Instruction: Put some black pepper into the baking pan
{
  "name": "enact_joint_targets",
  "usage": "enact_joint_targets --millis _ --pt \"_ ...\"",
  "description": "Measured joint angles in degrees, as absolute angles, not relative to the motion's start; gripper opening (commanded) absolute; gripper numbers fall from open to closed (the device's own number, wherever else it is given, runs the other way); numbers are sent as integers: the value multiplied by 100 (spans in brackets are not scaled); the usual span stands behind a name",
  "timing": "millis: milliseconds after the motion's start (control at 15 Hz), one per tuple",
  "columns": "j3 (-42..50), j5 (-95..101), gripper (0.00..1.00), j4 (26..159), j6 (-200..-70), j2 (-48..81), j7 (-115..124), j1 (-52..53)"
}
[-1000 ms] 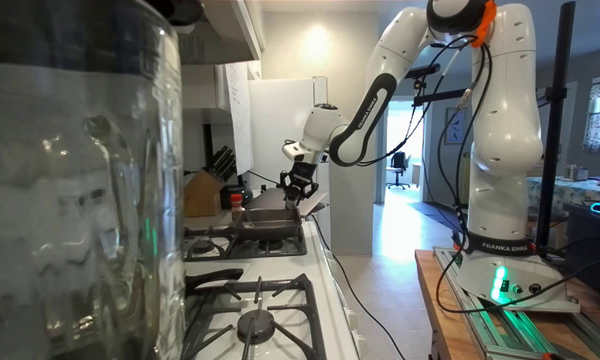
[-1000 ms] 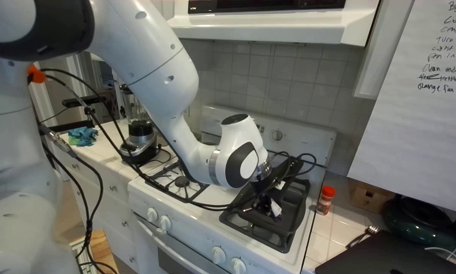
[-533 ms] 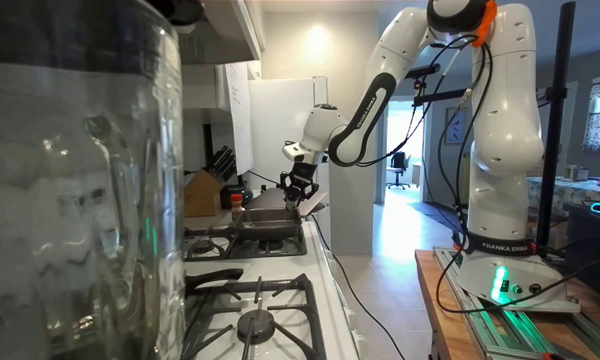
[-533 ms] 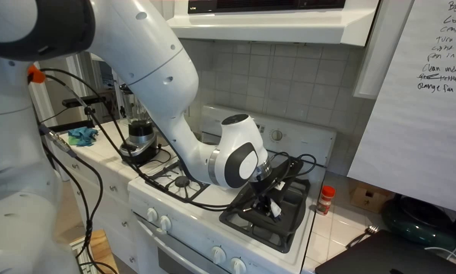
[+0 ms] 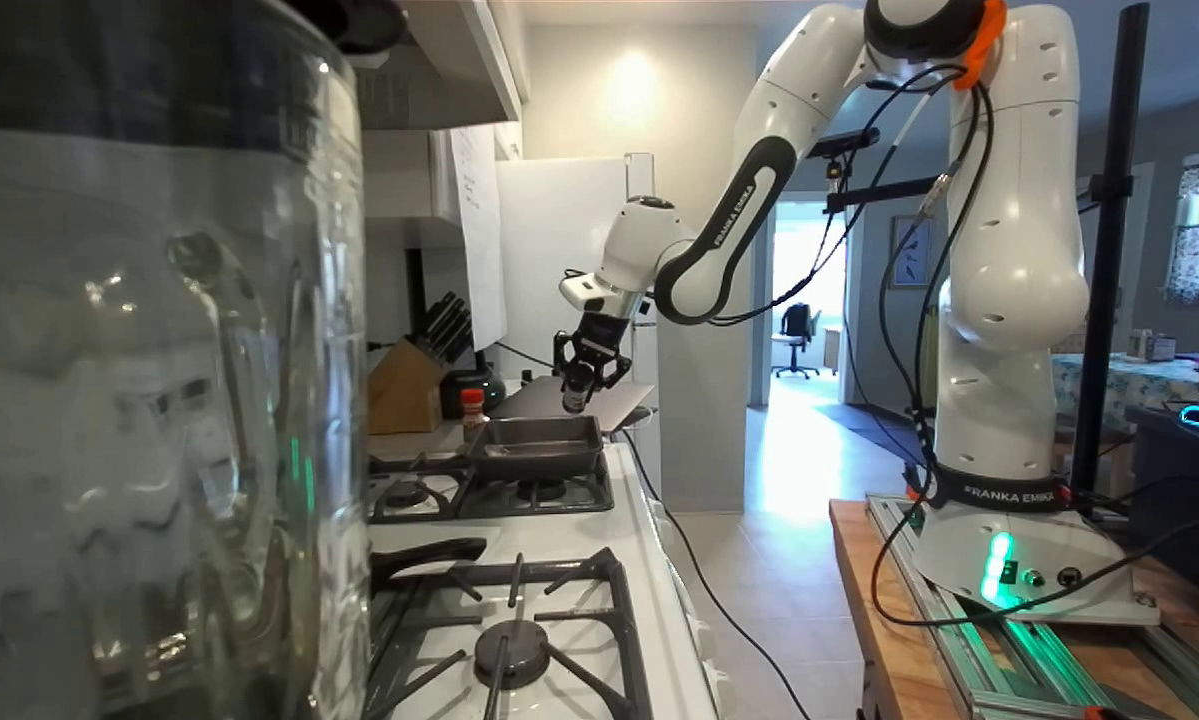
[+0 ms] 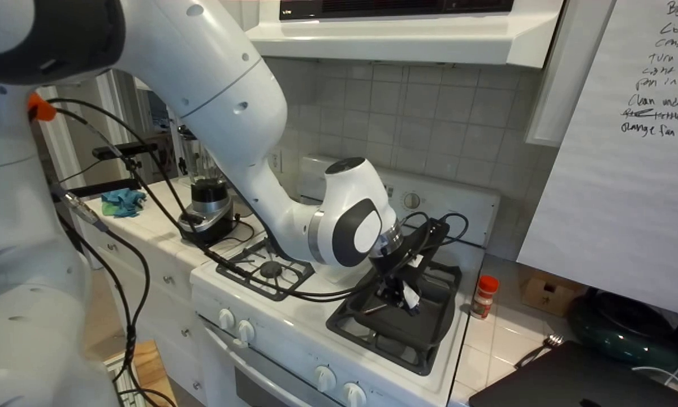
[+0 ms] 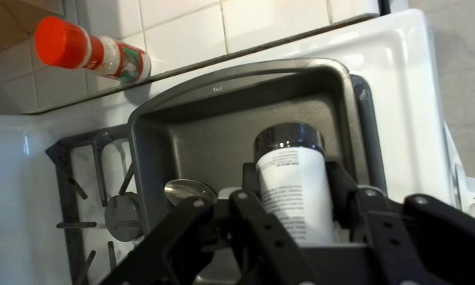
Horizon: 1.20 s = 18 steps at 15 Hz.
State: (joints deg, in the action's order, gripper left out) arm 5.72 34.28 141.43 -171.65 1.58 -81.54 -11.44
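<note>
On the jar (image 7: pixel 296 186) the end effector (image 7: pixel 294 178) clamps, only the wrist view shows print (image 7: pixel 288 198).

Tiled wall (image 6: pixel 367 124), pale floor (image 5: pixel 759 590) — glaring near a bright doorway (image 5: pixel 794 245), office chair (image 5: pixel 795 320) beyond, patterned window curtain (image 5: pixel 1191 265).

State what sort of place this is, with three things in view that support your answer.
A kitchen, probably in a home. The signs are a white gas stove, a range hood above it and a blender nearby.
</note>
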Motion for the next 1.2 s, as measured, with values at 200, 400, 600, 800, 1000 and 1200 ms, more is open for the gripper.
enact_joint_targets --millis 200,400,600,800,1000,1200 --pt "520 3215 20 14154 -16798 -162 -8326 -1094" --pt "531 2067 20 14149 -16203 -368 -9010 -908" --pt "678 715 20 13905 -15621 -394 -9464 -700" --pt "937 -416 20 13336 -15054 -393 -9712 -717" --pt "1220 -1152 20 12772 -14583 -308 -9698 -817" --pt "1359 -1769 20 12358 -14439 27 -9501 -946"
